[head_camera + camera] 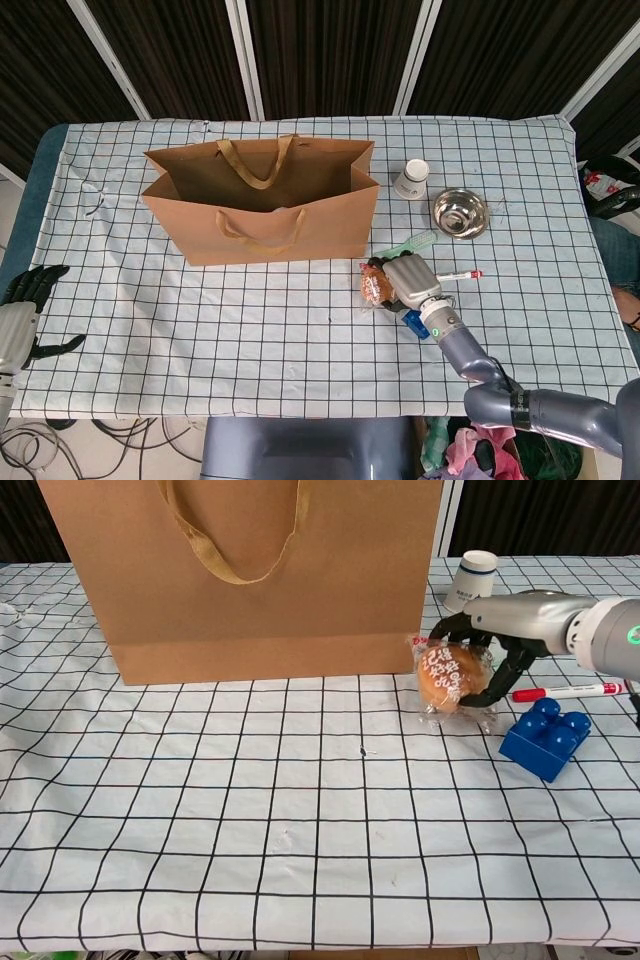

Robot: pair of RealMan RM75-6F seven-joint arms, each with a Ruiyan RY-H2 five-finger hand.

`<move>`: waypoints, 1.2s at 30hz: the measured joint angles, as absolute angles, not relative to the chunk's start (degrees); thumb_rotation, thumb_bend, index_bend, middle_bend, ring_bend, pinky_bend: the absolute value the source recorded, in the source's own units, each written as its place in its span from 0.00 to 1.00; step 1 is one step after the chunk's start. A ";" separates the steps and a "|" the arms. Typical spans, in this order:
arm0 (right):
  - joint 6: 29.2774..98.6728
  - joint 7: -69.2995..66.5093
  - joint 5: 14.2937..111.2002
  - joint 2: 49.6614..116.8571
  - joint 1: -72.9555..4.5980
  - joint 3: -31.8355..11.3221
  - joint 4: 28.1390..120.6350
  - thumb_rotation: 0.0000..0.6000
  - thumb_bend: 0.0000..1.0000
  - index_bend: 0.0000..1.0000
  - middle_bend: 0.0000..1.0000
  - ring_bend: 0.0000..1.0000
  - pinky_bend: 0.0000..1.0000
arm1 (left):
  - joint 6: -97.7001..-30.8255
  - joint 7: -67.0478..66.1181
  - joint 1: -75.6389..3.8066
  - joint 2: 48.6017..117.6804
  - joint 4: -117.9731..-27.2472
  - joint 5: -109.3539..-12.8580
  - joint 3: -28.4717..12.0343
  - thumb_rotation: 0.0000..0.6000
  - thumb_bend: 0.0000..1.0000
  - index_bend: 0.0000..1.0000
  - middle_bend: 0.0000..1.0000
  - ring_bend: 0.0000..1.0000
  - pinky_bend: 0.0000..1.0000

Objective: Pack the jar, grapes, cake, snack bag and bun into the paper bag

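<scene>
The wrapped bun [449,674] [371,287] is lifted a little off the checked cloth, held by my right hand [500,640] [410,281], whose fingers curl around its far side. The brown paper bag [262,212] [250,575] stands open to the left of the bun, handles hanging down. I can make out only a pale shape at its bottom. My left hand [22,310] hangs off the table's left edge, holding nothing, fingers apart. Jar, grapes, cake and snack bag do not show on the table.
A blue toy block [543,737] lies just right of the bun, a red-capped marker [568,691] behind it. A paper cup [411,180] and a steel bowl [460,212] stand at the back right. A green brush [415,242] lies beside my right hand.
</scene>
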State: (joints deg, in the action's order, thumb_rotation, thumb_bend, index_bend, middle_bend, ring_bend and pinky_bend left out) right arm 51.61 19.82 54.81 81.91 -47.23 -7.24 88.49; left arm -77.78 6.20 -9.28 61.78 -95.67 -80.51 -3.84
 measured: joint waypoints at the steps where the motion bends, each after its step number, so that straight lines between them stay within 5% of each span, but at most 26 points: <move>1: 52.22 18.86 55.27 81.13 -46.71 -7.54 89.73 1.00 0.39 0.28 0.36 0.42 0.26 | -77.81 6.24 -9.26 61.76 -95.66 -80.47 -3.86 1.00 0.13 0.11 0.09 0.00 0.02; 19: 70.62 4.56 62.85 57.45 -35.32 -18.99 112.17 1.00 0.39 0.30 0.35 0.40 0.26 | -78.04 6.78 -9.10 61.50 -95.91 -80.98 -3.69 1.00 0.13 0.11 0.09 0.00 0.02; 36: 58.97 13.20 45.74 58.85 -55.16 -30.60 105.88 1.00 0.39 0.31 0.34 0.40 0.26 | -77.28 6.98 -9.50 61.61 -95.66 -80.51 -3.86 1.00 0.13 0.11 0.09 0.00 0.02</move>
